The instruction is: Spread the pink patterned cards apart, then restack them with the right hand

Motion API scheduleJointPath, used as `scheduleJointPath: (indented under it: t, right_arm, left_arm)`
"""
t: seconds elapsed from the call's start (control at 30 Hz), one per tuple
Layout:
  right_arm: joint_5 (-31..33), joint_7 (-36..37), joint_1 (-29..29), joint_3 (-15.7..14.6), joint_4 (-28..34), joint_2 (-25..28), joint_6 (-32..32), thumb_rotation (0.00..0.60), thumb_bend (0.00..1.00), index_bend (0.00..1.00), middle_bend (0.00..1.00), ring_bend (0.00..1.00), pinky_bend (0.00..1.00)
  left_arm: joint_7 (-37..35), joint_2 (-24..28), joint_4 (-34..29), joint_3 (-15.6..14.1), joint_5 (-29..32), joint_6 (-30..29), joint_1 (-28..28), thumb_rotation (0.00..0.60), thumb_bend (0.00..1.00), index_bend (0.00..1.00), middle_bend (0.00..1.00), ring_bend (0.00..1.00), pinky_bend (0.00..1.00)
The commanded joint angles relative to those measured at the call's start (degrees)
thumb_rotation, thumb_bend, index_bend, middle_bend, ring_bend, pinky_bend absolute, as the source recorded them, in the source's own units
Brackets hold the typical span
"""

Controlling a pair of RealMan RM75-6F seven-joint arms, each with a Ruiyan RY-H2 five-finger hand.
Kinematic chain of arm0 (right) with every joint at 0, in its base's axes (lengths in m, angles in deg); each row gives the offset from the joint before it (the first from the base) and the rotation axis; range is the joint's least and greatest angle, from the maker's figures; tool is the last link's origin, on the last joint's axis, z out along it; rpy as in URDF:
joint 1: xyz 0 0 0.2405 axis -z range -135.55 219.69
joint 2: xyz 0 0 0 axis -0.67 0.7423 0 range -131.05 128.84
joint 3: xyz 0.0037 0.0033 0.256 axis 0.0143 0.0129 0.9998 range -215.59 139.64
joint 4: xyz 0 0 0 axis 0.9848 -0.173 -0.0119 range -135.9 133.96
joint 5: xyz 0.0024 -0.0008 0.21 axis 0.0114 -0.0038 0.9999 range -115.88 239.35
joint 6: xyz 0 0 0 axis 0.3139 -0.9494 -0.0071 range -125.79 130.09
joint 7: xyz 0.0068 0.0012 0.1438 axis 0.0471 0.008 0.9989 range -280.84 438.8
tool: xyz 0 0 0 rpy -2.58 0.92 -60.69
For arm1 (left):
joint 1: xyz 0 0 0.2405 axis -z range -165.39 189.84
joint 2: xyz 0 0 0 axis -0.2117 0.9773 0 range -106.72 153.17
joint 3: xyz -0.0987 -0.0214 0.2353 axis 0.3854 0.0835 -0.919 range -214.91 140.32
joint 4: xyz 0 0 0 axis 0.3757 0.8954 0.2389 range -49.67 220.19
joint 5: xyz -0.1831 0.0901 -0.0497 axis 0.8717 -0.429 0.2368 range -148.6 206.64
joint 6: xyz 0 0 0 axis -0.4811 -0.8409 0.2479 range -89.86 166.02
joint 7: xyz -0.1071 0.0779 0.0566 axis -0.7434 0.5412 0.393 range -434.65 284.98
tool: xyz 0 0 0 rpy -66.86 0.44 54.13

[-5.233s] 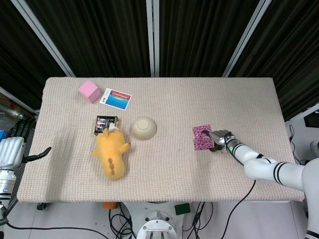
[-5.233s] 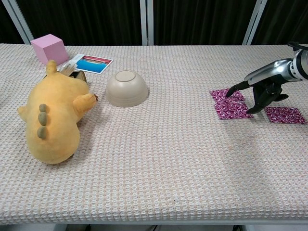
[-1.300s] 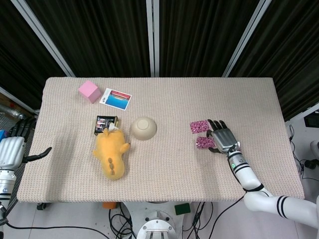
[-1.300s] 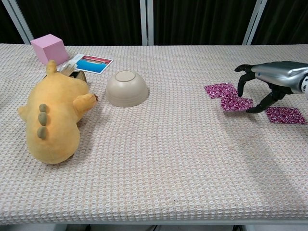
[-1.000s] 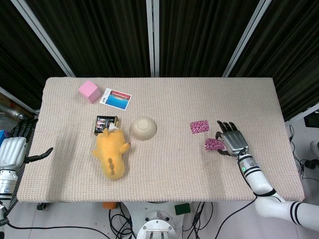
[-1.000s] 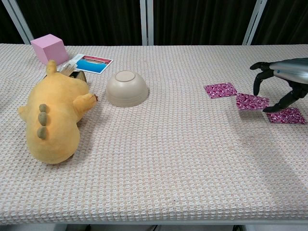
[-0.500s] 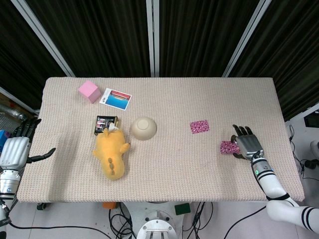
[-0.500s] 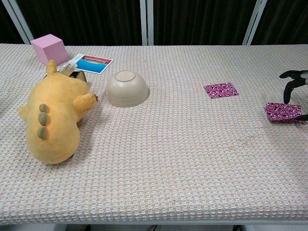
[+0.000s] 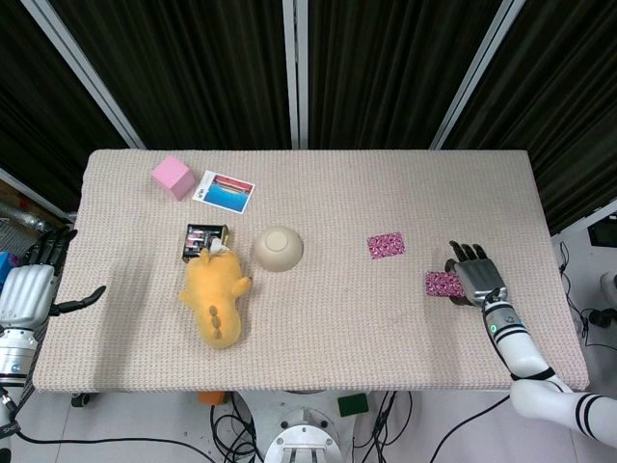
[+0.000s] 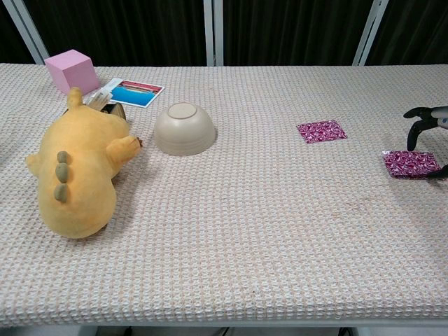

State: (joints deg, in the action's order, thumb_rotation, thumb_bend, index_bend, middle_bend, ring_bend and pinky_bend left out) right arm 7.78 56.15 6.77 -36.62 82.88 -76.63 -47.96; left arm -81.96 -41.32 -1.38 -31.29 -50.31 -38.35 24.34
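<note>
One pink patterned card (image 9: 386, 244) (image 10: 320, 131) lies alone on the table right of centre. A second pink patterned card (image 9: 442, 284) (image 10: 410, 164) lies further right, and whether another card is under it I cannot tell. My right hand (image 9: 478, 278) (image 10: 425, 120) hovers over that card's right side with its fingers spread, holding nothing; only its fingertips show at the chest view's right edge. My left hand (image 9: 29, 289) hangs off the table's left edge, fingers apart and empty.
A yellow plush toy (image 9: 216, 292) (image 10: 75, 176) lies at left, with an upturned beige bowl (image 9: 278, 248) (image 10: 184, 129) beside it. A pink cube (image 9: 173, 177) (image 10: 71, 69), a picture card (image 9: 223, 191) (image 10: 131, 92) and a small dark box (image 9: 204, 240) sit at back left.
Over five seconds my right hand slid the cards apart, dragging one rightward away from the other. In the last half second the hand barely moved.
</note>
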Motion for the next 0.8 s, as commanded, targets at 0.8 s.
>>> scheduleJointPath:
  t: [0.8]
  right_arm:
    - [1.5,-0.5,-6.7,7.3,-1.9,-2.3,2.3,0.6,0.49,0.3,0.0,0.0,0.0]
  left_arm:
    - [-0.7,-0.1,0.3,-0.1,-0.6,-0.9,-0.4,0.277,0.13,0.03,0.04,0.0,0.14]
